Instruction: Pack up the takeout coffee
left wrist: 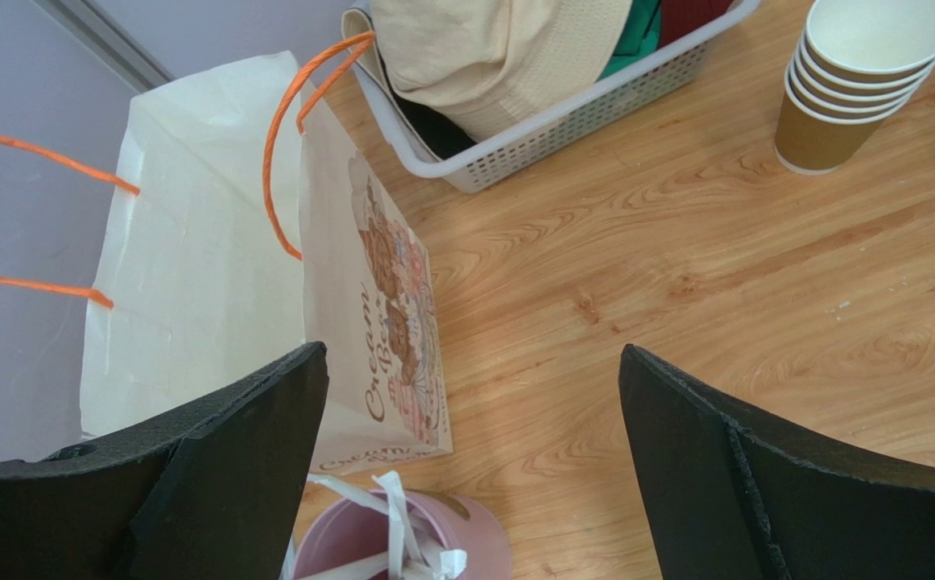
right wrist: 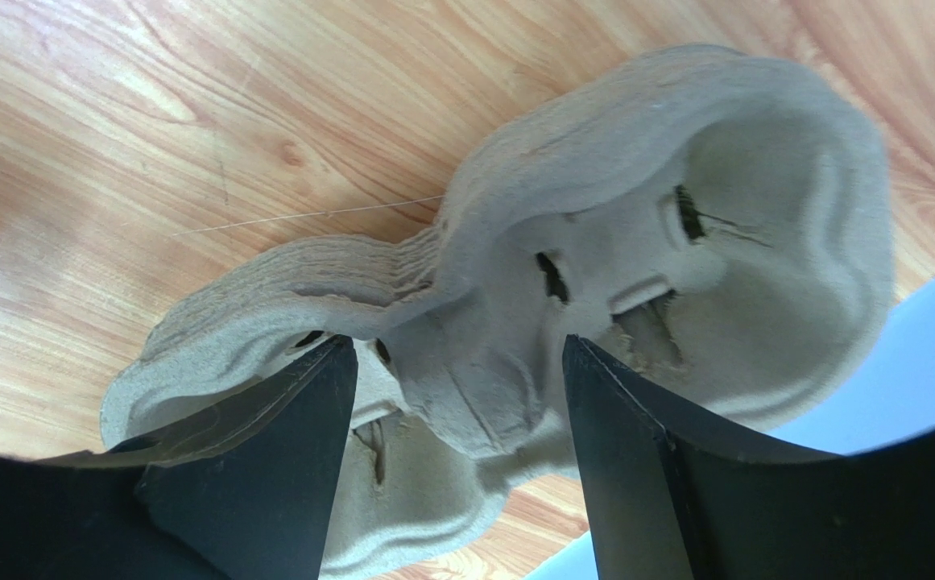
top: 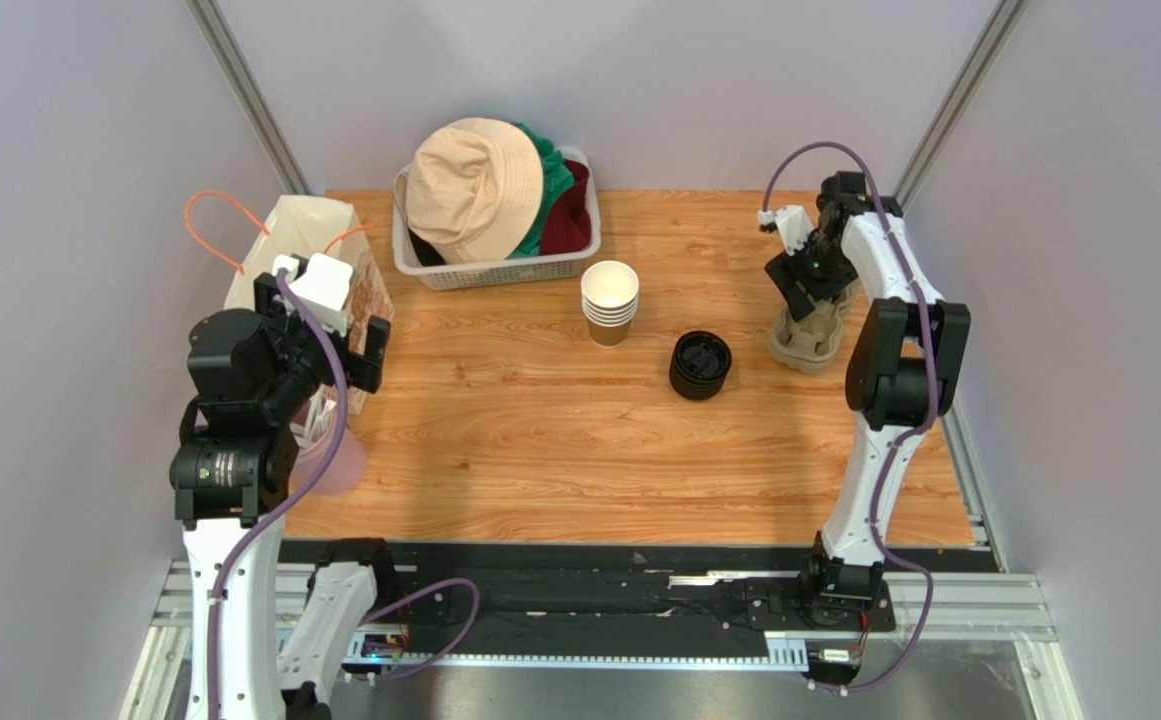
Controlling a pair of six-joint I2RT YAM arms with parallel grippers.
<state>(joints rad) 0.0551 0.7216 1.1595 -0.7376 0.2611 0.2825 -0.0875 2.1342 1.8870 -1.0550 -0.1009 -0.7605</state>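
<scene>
Barely started. Stacked kraft-brown paper cups (top: 609, 308) sit unlidded on wooden bench (top: 511, 435), black plastic lids (top: 700, 365) beside. Right claw (right wrist: 454, 363) straddles grey moulded-pulp cup carrier (right wrist: 678, 181), cannot tell if gripped. Left claw (left wrist: 472, 363) released above white orange-handled paper bag (left wrist: 194, 266). Nothing looks packed.

The only writing that can be read stands on the white paper bag (left wrist: 212, 278) with orange cord handles. On the bag's narrow side panel, beside a brown printed pattern, brown cursive lettering (left wrist: 387, 369) runs lengthwise and reads "Cream", then a word beginning "B" whose remaining letters cannot be made out. A smaller line along the bag's bottom edge also begins "Cream".
</scene>
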